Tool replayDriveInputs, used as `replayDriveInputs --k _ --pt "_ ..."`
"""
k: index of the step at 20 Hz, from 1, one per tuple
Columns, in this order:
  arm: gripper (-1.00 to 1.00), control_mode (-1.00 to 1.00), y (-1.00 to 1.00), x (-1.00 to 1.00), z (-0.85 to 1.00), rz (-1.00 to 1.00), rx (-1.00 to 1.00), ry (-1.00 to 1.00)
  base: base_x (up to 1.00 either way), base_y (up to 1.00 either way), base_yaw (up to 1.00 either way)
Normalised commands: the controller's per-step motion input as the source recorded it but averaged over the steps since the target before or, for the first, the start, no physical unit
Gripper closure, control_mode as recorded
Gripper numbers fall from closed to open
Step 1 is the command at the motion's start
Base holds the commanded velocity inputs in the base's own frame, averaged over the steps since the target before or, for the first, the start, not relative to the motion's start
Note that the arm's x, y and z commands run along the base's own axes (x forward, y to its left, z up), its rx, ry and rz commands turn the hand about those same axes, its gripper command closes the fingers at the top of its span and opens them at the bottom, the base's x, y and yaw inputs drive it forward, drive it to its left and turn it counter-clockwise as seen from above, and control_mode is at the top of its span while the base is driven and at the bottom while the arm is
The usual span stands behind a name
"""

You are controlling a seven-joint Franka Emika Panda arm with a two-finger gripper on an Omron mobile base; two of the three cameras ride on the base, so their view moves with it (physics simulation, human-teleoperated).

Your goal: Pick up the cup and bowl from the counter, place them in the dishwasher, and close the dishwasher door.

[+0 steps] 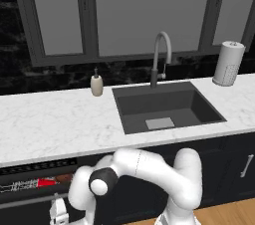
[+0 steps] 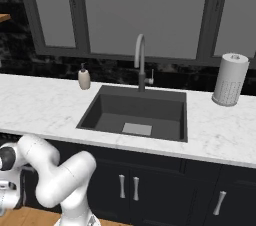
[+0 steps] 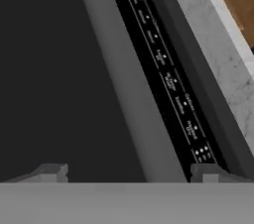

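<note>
The dishwasher sits under the counter at the lower left, with its dishwasher door tipped open by a narrow slit. Through that slit a red sliver of the cup and a brown edge of the bowl show inside. My gripper hangs low in front of the door, open and holding nothing. In the hand view the gripper faces the dark door panel. The grey bar handle runs diagonally down between the fingertips, close to the right one. Beside the handle lies the black control strip.
A dark sink with a grey faucet is set in the counter. A beige soap dispenser stands left of it, a paper towel roll at the far right. Dark cabinet doors lie below the sink.
</note>
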Motion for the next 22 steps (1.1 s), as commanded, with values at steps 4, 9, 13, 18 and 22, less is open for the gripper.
replayDriveInputs --k 4,9,13,18,22 --pt "-1.00 -1.00 -0.21 1.00 0.00 -0.09 0.21 0.00 0.00 0.00 0.00" --pt "-1.00 -1.00 -0.10 1.00 -0.10 -0.07 0.16 0.01 0.00 0.00 0.00" --pt "-1.00 -1.00 0.00 1.00 -0.54 -0.08 0.01 0.00 0.00 0.00 0.00" --pt "-1.00 -1.00 0.00 1.00 -0.64 -0.07 0.00 -0.01 0.00 0.00 0.00" --pt "-1.00 -1.00 -0.08 1.00 -0.68 -0.02 0.00 -0.09 0.00 0.00 0.00"
